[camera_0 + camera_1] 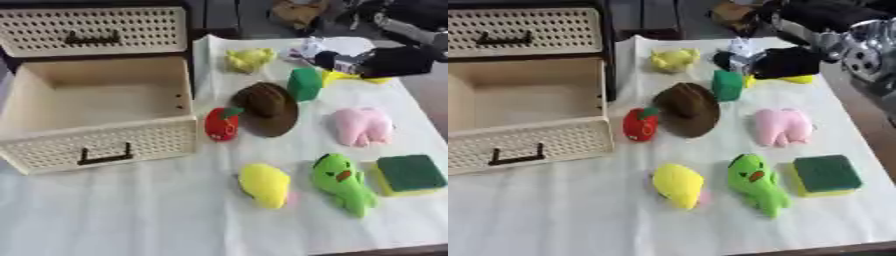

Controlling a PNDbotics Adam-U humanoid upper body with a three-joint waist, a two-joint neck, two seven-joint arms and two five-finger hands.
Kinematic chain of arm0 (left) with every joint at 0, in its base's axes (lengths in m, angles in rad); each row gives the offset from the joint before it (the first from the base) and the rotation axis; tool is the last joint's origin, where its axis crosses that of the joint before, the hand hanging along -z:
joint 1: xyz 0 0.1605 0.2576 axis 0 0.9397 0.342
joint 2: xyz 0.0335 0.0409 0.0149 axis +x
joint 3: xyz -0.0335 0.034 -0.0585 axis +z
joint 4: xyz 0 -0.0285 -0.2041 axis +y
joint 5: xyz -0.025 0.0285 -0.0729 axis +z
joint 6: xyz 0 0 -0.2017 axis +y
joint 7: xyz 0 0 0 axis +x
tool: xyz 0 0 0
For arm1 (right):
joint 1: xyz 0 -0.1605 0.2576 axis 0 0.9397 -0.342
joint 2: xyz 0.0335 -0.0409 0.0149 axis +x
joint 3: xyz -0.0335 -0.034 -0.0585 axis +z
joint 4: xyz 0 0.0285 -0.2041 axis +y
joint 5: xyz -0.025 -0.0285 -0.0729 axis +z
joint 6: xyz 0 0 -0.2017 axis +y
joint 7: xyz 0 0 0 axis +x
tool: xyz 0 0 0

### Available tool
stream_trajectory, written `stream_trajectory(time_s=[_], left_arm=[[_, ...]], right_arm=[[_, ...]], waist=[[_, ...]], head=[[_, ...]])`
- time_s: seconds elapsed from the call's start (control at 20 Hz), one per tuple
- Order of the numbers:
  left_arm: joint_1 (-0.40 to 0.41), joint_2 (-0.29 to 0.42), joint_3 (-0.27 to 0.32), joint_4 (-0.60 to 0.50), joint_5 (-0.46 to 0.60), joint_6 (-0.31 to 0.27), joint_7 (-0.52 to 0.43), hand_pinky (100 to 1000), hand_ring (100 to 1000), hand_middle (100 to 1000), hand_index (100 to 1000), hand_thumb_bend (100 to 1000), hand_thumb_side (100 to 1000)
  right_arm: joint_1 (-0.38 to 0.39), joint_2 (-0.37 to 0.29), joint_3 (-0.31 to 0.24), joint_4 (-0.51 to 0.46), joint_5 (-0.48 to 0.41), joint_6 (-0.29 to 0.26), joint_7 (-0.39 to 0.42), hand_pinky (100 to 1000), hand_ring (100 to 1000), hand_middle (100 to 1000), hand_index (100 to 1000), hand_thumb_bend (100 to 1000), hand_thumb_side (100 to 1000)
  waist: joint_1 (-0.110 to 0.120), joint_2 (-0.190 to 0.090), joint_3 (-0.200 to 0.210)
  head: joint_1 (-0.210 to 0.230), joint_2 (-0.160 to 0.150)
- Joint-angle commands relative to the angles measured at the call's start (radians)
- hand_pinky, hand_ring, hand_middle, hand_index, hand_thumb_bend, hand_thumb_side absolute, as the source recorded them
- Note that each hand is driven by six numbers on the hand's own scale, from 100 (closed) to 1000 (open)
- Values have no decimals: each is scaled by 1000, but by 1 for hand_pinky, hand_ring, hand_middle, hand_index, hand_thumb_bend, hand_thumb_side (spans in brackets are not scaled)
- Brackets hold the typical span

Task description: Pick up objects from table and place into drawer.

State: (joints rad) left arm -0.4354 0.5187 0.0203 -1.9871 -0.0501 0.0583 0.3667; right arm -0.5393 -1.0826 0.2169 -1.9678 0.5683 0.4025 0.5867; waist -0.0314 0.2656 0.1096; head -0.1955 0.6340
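Cream perforated plastic: the drawer (96,112), pulled fully open at the left of the surface (131,210), its cavity bare, a black handle on its front. A second, closed drawer (92,30) sits above it in the same unit. Nothing lies inside yet, so the task appears to stand at its start.

Items awaiting transfer, laid out on the white cloth to the right of the drawer, some of them close together:
- red apple toy (221,123), nearest the drawer front;
- brown hat (267,108), just beside the apple;
- green block (304,84), touching the hat's far edge;
- pale yellow plush (249,59), far side;
- pink plush (362,126);
- yellow plush (265,185), near edge;
- green plush creature (343,183), beside it;
- green-and-yellow sponge (409,174), right edge.

Right hand (785,62): black, reaching in from the upper right, low over a yellow item (800,79) at the far side; whether its fingers are spread or closed on anything I cannot tell. Left hand: not seen.
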Motion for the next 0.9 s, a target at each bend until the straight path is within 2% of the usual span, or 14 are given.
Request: stream_trajectory(time_s=[0.05, 0.4, 0.55, 0.7, 0.75, 0.9], left_arm=[[-16, 12, 0, -13, 2, 1, -2, 544, 604, 587, 856, 100, 1000], [-16, 10, -3, -13, 2, 2, -3, 542, 601, 583, 845, 100, 1000], [-16, 9, -2, -13, 3, 1, -2, 541, 598, 579, 837, 100, 1000], [-17, 8, -3, -13, 4, 1, -1, 540, 596, 576, 834, 100, 1000], [-17, 8, -3, -13, 4, 1, -1, 540, 595, 575, 833, 100, 1000], [-16, 6, -2, -13, 5, 4, 1, 539, 593, 573, 833, 100, 1000]], right_arm=[[11, -53, -4, -29, -24, 11, 22, 832, 934, 860, 964, 598, 972], [86, -75, 0, -32, -40, 17, 11, 836, 942, 869, 955, 643, 1000], [120, -80, 2, -32, -44, 4, 0, 831, 939, 864, 943, 627, 995], [157, -85, 5, -32, -53, 0, 1, 825, 930, 840, 932, 586, 955], [170, -85, 6, -32, -59, 2, 4, 824, 929, 835, 933, 555, 915], [204, -79, 11, -32, -86, 7, 18, 823, 929, 820, 931, 547, 843]], waist=[[3, -13, -3], [2, -6, -10], [3, -2, -13], [4, 1, -15], [4, 2, -16], [4, 5, -17]], head=[[-2, -21], [2, -39], [7, -42], [9, -46], [9, -47], [10, -50]])
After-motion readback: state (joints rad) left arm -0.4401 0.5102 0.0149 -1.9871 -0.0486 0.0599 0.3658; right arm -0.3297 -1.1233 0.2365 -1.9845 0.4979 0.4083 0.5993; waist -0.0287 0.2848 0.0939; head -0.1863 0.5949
